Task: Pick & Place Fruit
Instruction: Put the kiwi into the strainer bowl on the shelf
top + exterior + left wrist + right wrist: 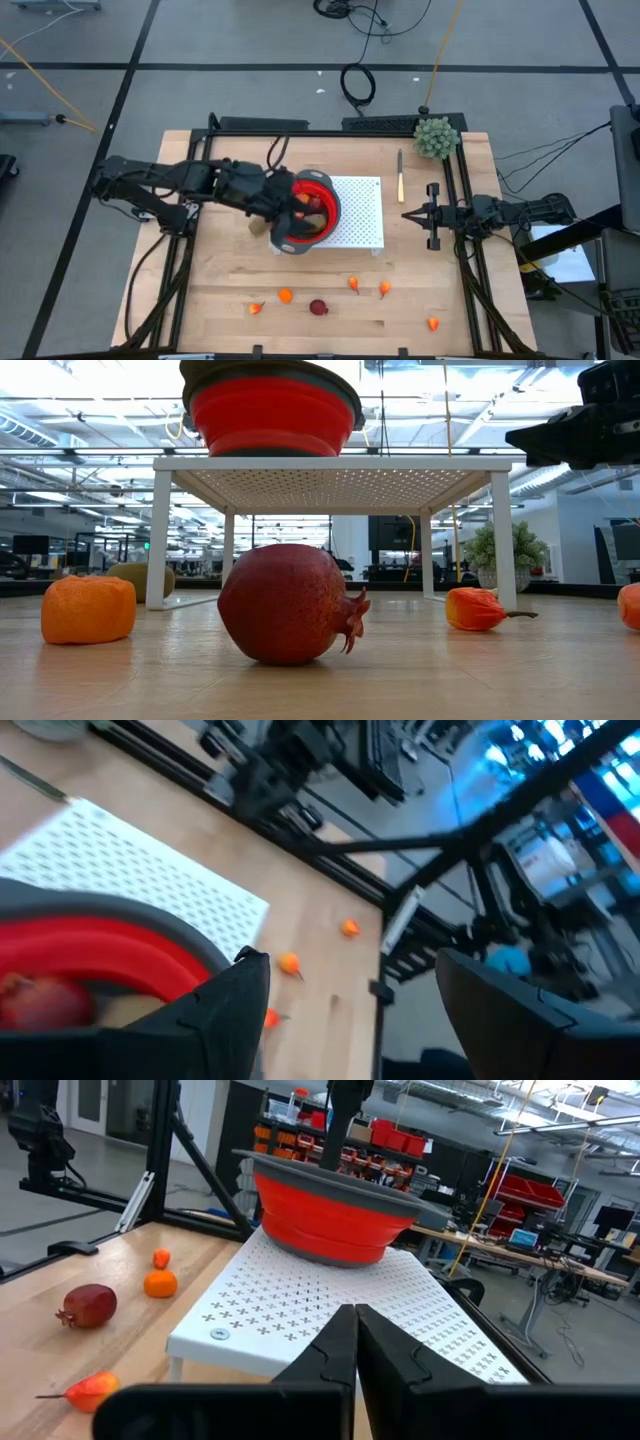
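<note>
Red bowl (312,210) under open left end effector (290,212); fruit (318,307) nearby

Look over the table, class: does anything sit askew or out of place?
Yes. The red bowl overhangs the white perforated stand's left edge instead of sitting centred. Loose fruit, including a pomegranate, lies scattered on the table in front.

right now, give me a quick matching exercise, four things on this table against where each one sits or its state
Things:
1. red bowl
2. pomegranate
3. left claw
4. right claw

Places or states:
a. shut, beside the white rack's right edge
b. on the white perforated rack
c. open, over the bowl
d. on the bare wood near the front edge

Pairs: 1-b, 2-d, 3-c, 4-a
</note>
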